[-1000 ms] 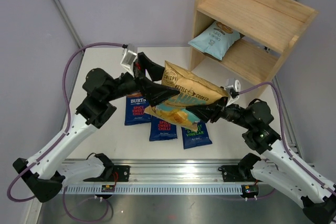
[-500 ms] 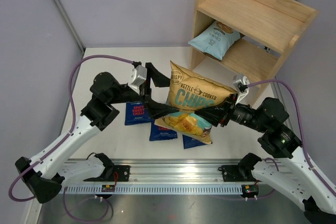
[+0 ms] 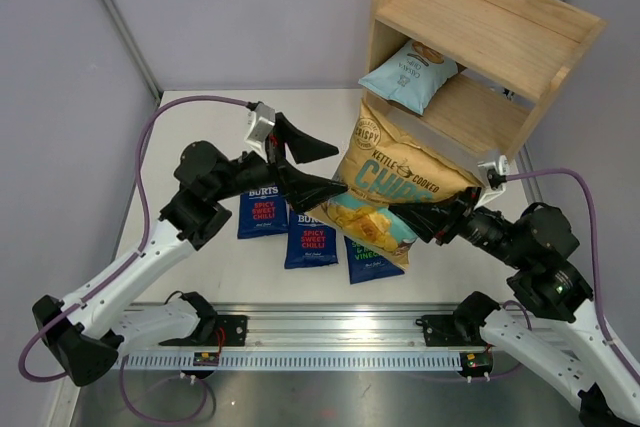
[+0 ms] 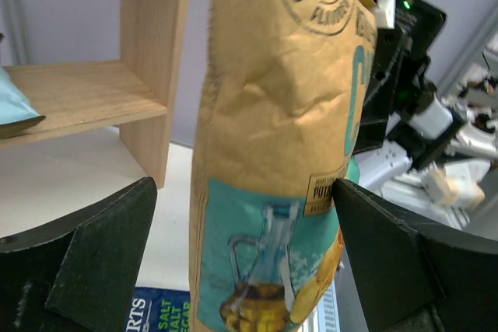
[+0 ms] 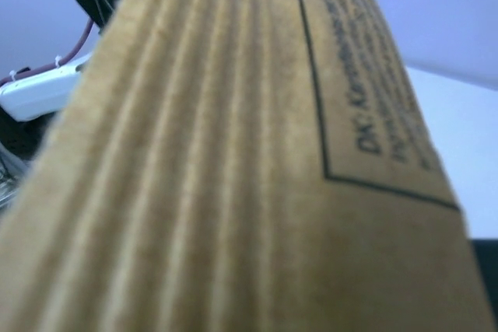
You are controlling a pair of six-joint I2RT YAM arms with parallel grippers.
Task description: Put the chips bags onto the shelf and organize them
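Near the shelf (image 3: 490,17), right gripper (image 3: 428,220) clamps the Kettle bag (image 3: 400,182), fingertips hidden; left gripper (image 3: 336,169) gapes

The top external camera sits above and behind the arm bases, angled down across the tabletop (image 3: 340,107) to the shelf (image 3: 480,22). The left wrist camera looks out between the fingers (image 4: 93,254) of the left end effector (image 4: 243,188), close on the yellow-and-teal chips bag (image 4: 272,114), shelf beyond. The right wrist camera is hard against that bag, blurred. All three views share the bag.
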